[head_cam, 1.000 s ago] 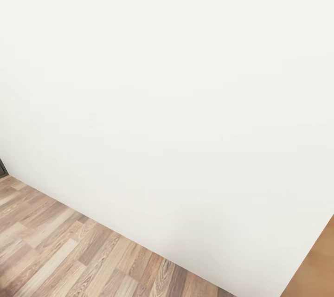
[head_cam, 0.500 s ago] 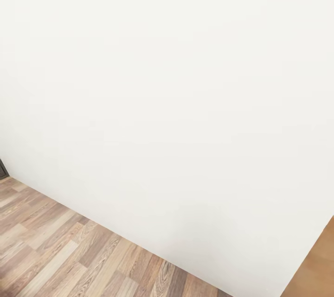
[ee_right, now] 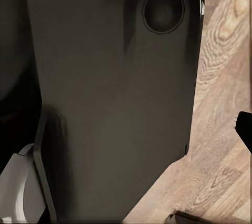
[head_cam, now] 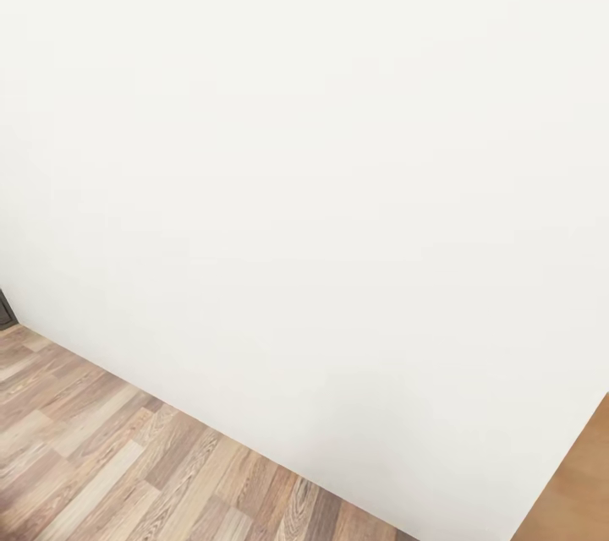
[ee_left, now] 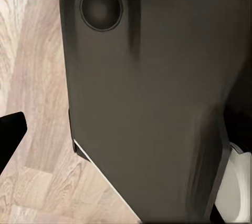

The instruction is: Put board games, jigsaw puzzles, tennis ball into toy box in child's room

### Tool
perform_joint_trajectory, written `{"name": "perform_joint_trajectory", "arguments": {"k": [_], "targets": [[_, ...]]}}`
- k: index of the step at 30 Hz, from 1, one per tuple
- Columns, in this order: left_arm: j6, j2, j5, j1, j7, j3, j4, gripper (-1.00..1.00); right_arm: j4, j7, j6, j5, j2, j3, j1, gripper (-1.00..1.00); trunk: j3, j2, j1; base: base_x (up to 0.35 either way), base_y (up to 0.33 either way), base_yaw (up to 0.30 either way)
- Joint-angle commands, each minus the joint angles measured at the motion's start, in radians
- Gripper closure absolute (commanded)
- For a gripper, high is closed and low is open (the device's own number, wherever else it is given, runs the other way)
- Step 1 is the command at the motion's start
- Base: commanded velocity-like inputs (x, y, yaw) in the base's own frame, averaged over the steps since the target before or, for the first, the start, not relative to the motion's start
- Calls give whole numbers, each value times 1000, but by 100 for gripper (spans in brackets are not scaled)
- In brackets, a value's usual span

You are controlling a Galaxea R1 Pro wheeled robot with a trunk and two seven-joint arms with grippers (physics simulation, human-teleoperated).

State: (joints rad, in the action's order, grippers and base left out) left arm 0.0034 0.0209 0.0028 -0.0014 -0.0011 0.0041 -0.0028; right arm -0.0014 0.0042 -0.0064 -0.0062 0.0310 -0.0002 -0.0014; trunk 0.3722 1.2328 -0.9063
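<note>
We see a white wall (head_cam: pixel 321 169) of the room close ahead in the head view, meeting a wood-plank floor (head_cam: pixel 110 465) along a line that slants down toward the right. A brown wooden surface (head_cam: pixel 575 490) cuts in at the lower right corner, touching the wall's edge, and a small dark edge (head_cam: pixel 4 308) sits at the far left where wall and floor meet; we cannot tell what either belongs to.

In the left wrist view, a large dark rounded body (ee_left: pixel 152 103) of the robot lies close before the camera, with a round recess (ee_left: pixel 101 6) near one end and a white part (ee_left: pixel 233 184) beside it. Pale floor planks (ee_left: pixel 37 103) lie beyond, and a black tip (ee_left: pixel 10 129) pokes in at the frame edge; we cannot tell how far the left tool is open or whether it holds anything.

The right wrist view is much the same: a dark body (ee_right: pixel 110 92) with a round recess (ee_right: pixel 164 11), a white part (ee_right: pixel 21 187) at one corner, floor planks (ee_right: pixel 220 103) beside it, and a black tip (ee_right: pixel 244 126) at the edge. We cannot tell the right tool's opening either.
</note>
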Motion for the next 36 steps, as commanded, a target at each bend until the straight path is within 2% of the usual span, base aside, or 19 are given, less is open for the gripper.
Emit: {"name": "perform_joint_trajectory", "arguments": {"k": [1,10,17,21,27,32,36], "targets": [[0,0,0,0,0,0,-1,-100,0,0,-1,-1,-1,0,0,-100,-3,-7,4,0,0,0],[13,-3,1,-1,47,-1,-95,-100,0,0,-1,-3,1,-5,0,-100,-31,-70,38,0,0,0],[80,-14,3,-15,117,1,-183,-100,-41,6,-12,-3,15,-8,0,-100,-53,-119,65,0,0,0],[129,-29,4,-57,127,12,-198,-100,-97,5,-19,-3,18,-8,0,-100,-65,-147,81,0,0,0],[180,-55,4,-138,128,62,-205,-100,-158,3,-19,-5,20,-9,-4,-100,-84,-189,104,0,0,0],[199,-83,4,-194,126,91,-207,-100,-183,1,-20,-6,20,-9,-9,-100,-100,-224,123,0,0,0],[200,-111,4,-218,125,102,-207,-100,-194,1,-24,-7,19,-10,-13,-100,-112,-252,138,0,0,0]]}}
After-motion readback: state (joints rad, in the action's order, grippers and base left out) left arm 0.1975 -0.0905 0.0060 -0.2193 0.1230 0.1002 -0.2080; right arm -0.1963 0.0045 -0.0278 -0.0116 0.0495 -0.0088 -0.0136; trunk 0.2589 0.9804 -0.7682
